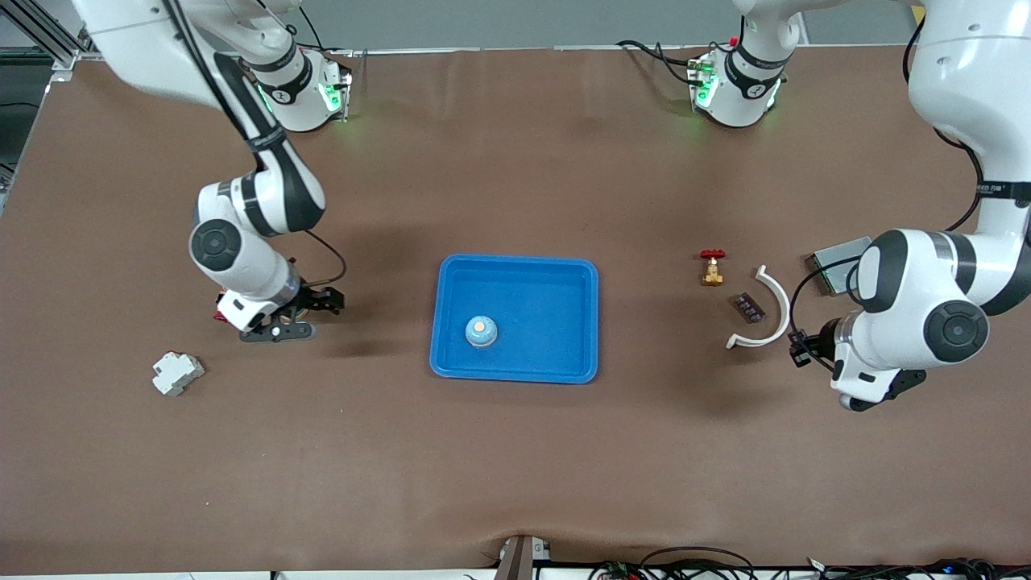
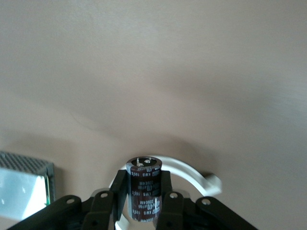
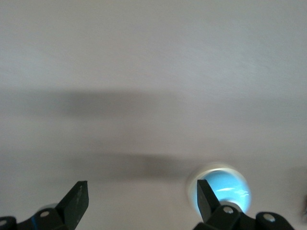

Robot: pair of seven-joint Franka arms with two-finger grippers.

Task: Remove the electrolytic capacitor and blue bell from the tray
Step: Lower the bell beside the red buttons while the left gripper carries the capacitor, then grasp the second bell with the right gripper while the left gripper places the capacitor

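The bell (image 1: pixel 481 330), pale blue with an orange button, stands in the blue tray (image 1: pixel 515 274) at the middle of the table. My right gripper (image 1: pixel 310 316) hangs open and holds nothing, over the table beside the tray toward the right arm's end. Its two fingers stand wide apart around nothing in the right wrist view (image 3: pixel 141 189). The capacitor (image 2: pixel 145 191), a dark brown cylinder with pale print, is upright between the fingers of my left gripper (image 2: pixel 144 179). That gripper (image 1: pixel 801 348) is shut on it, well above the table toward the left arm's end, by one end of a white curved piece (image 1: pixel 773 310).
Near the white curved piece (image 2: pixel 192 175) lie a small dark circuit board (image 1: pixel 747 307), a brass valve with a red handle (image 1: pixel 712 268) and a grey metal box (image 1: pixel 838 262), (image 2: pixel 24 184). A white block (image 1: pixel 177 373) lies toward the right arm's end.
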